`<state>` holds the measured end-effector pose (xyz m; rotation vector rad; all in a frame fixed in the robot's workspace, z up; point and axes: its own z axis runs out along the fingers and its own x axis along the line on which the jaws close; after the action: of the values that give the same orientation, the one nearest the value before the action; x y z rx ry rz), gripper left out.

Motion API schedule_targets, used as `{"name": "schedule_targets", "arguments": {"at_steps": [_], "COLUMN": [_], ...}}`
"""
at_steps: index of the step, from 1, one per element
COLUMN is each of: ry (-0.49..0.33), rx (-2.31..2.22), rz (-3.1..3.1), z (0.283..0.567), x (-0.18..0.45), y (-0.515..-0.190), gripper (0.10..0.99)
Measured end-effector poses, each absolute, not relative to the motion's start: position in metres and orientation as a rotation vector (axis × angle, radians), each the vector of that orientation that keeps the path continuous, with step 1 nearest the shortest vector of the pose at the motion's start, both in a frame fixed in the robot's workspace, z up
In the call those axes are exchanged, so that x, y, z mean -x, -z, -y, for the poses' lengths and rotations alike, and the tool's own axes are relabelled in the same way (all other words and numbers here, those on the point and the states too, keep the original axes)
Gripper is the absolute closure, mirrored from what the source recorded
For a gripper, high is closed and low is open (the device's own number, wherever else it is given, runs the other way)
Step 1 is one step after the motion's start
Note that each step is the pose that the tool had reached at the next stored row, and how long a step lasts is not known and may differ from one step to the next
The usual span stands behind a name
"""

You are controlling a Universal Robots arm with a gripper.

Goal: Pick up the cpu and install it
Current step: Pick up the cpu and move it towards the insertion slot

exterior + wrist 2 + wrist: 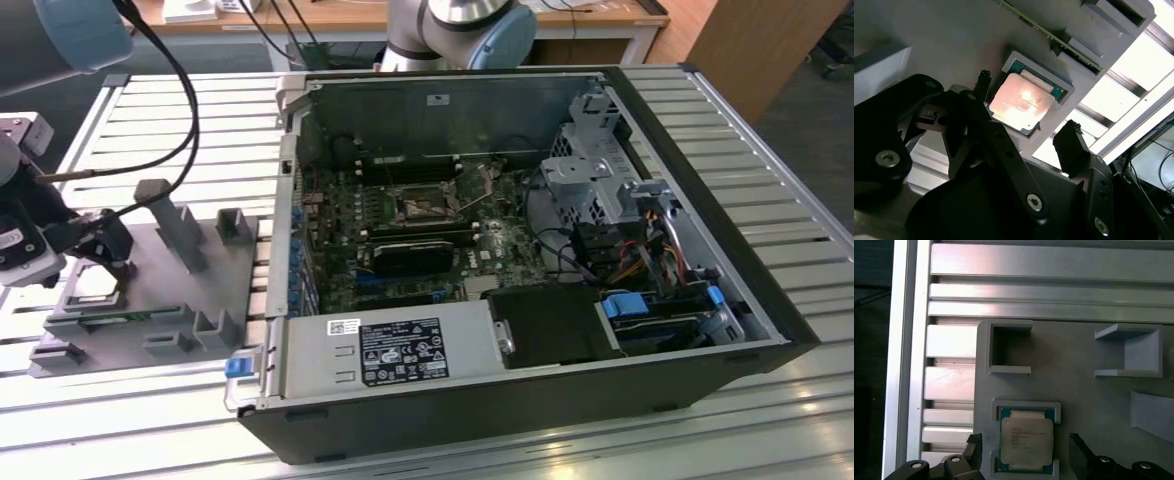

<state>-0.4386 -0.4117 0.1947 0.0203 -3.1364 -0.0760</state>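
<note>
Locate the cpu (1026,442) in a shallow pocket of the tray (1089,385), at the lower left of the exterior view, on the table (781,150) beside the case (467,420). Find it lying flat, metal top up, seated and not lifted.

Note the gripper (1026,455) directly over it, spread wide and holding nothing. In both wrist views, see one finger (975,455) off each of two opposite sides of the cpu, with a gap on either side and no contact. Judge the cpu as roughly centred between the fingers.

Treat the cpu as near square, with no long axis to favour. Note the pocket lips at the other two sides; count the two finger-facing sides as free.

Allow little room for side drift: one finger near the tray's outer edge, an upright post (174,230) just beside the gripper toward the exterior view's right.

Find the socket (424,205) well apart, inside the case near the centre of the exterior view, walled all round and open from above.
</note>
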Motion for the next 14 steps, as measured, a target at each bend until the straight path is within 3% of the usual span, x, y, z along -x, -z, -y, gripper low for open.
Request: {"name": "schedule_targets", "arguments": {"at_steps": [6, 8, 9, 14], "ry": [0.076, 0.076, 0.076, 0.076], "rx": [-0.020, -0.021, -0.021, -0.021], "rz": [3.136, 3.136, 3.136, 3.136], "z": [0.4109, 0.4108, 0.4107, 0.4105], "x": [0.4385, 0.4386, 0.4385, 0.4385], "y": [-0.1871, -0.1867, -0.1866, -0.1856], "gripper": [0.298, 0.314, 0.380, 0.380]}}
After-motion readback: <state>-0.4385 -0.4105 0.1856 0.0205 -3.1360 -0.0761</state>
